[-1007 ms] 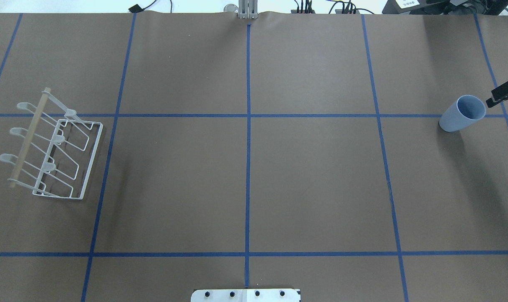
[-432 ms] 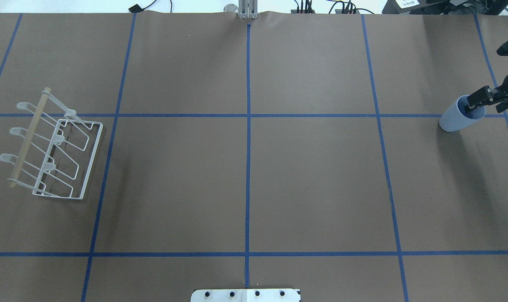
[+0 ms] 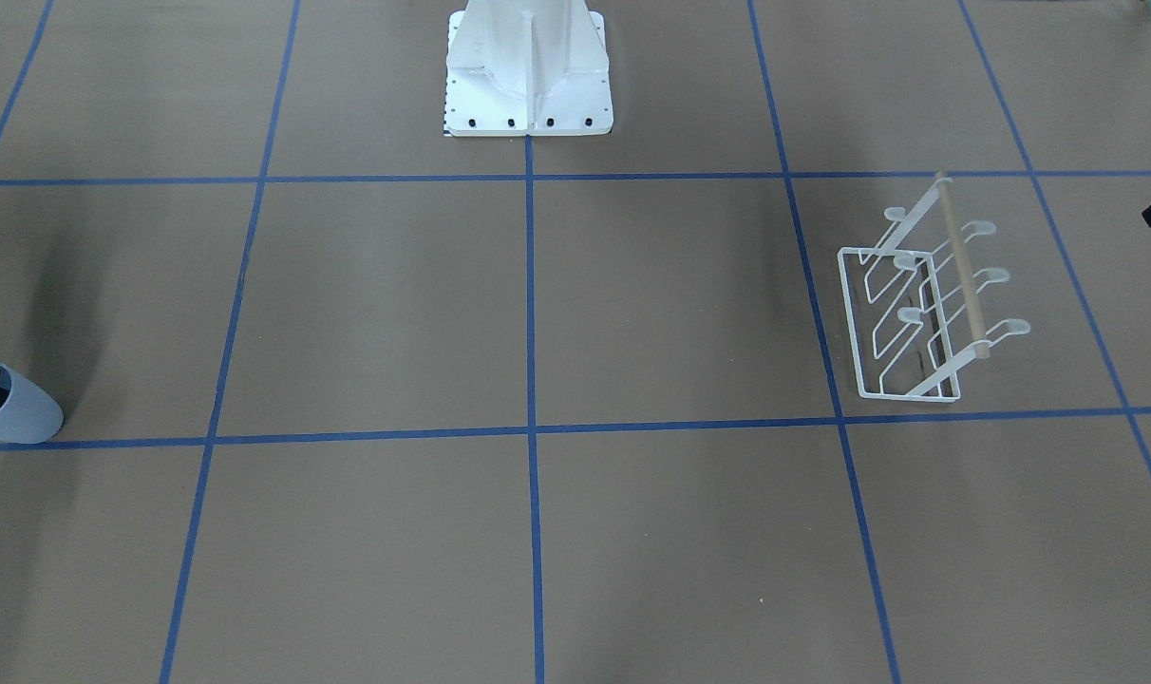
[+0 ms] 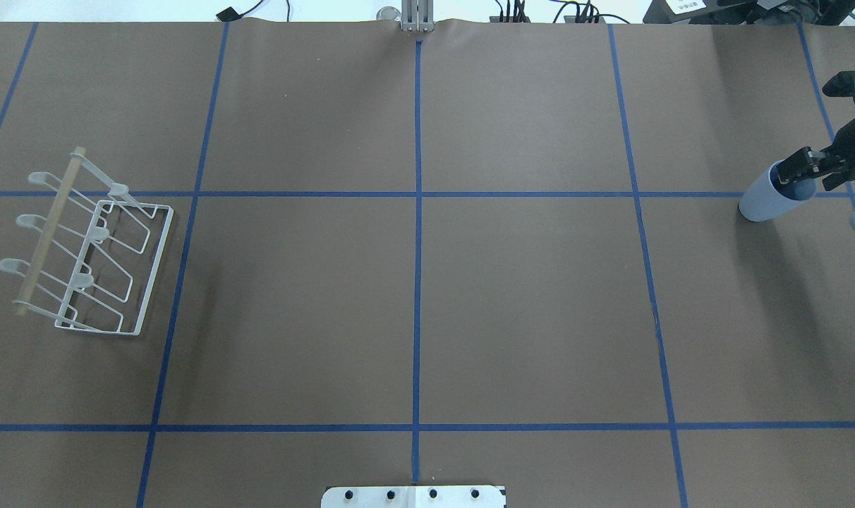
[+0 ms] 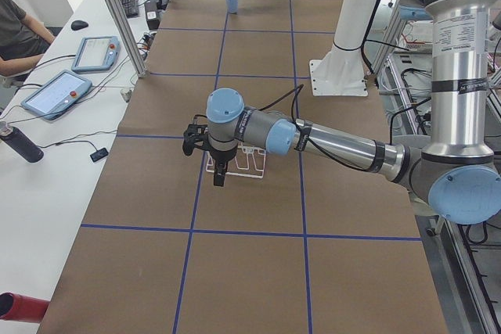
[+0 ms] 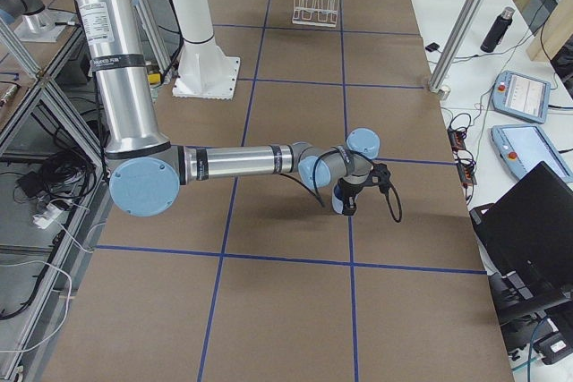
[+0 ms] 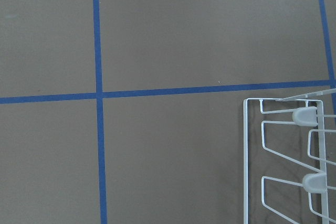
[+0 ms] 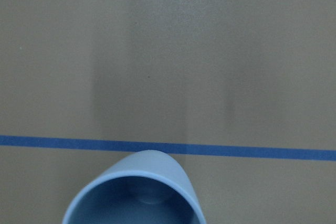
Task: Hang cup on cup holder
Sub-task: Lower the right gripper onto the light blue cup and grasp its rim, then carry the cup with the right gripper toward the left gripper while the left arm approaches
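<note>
The pale blue cup (image 4: 765,203) stands upright at the table's far right; it also shows in the front view (image 3: 20,415) and the right wrist view (image 8: 137,190). My right gripper (image 4: 814,171) is open at the cup's rim, one finger over the mouth and the other outside the wall. The white wire cup holder (image 4: 156,268) with its wooden rod (image 4: 46,233) stands at the far left, and also shows in the front view (image 3: 960,275) and the left wrist view (image 7: 304,116). My left gripper (image 5: 221,171) hovers over the holder; it is open.
Blue tape lines divide the brown table into squares. The robot's white base (image 3: 528,76) sits at the near middle edge (image 4: 413,496). Tablets (image 5: 56,91) and a dark bottle (image 6: 498,29) lie on the side bench beyond the table's far edge.
My right gripper has come in from the right edge to the cup's rim. The cup and the cup holder have not moved.
</note>
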